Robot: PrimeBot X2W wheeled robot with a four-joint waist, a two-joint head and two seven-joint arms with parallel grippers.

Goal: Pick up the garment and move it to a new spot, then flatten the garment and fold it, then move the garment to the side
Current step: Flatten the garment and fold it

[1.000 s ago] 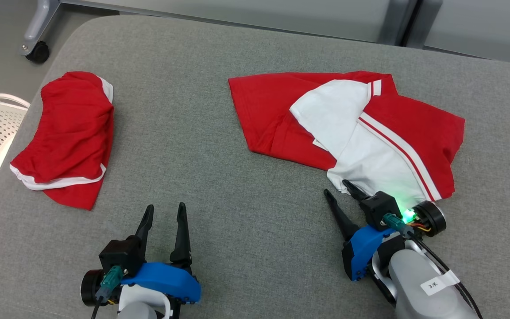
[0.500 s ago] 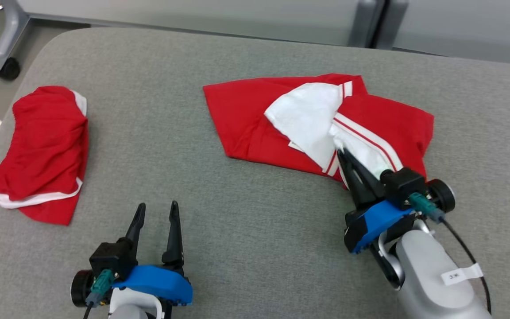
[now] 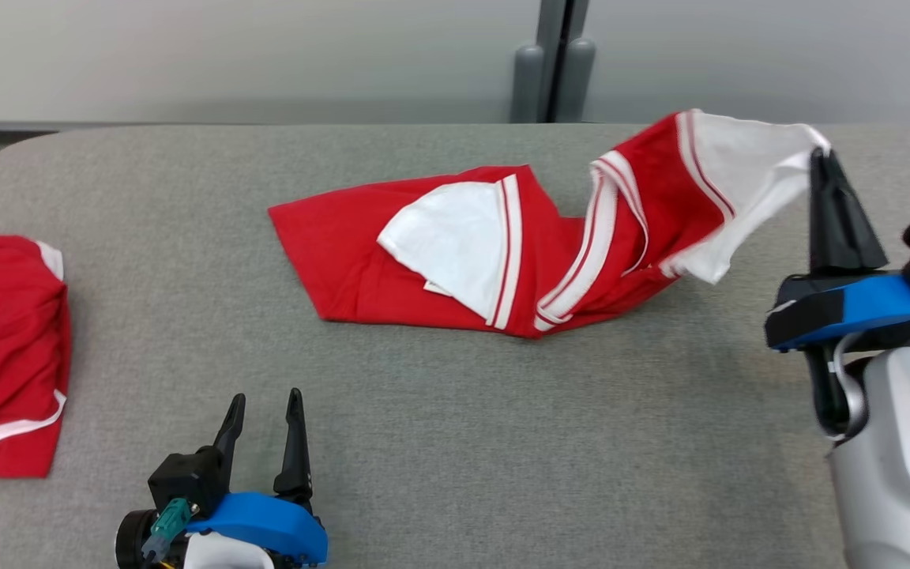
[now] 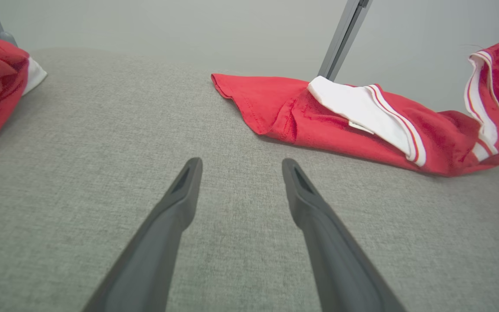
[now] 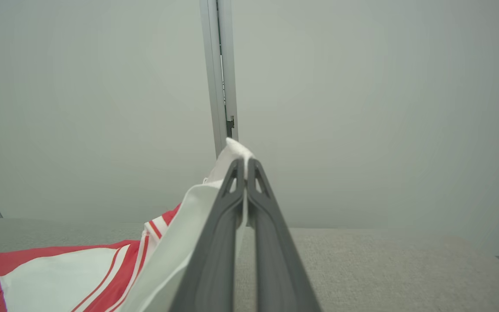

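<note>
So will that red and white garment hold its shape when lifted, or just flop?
Probably floppy: the garment sags in a curve from the corner pinched in the right arm's jaws, the rest lying on the grey surface. Likely light, since one small pinch lifts that end. It would probably bunch rather than slide flat; it lies in folds.

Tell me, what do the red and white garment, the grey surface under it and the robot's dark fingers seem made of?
The garment looks like thin, soft, matte knit fabric: it drapes limply where lifted. The grey surface seems woven upholstery cloth, matte, with fine speckled weave. The fingers are probably moulded plastic or rubber: smooth, dull, dark grey.
</note>
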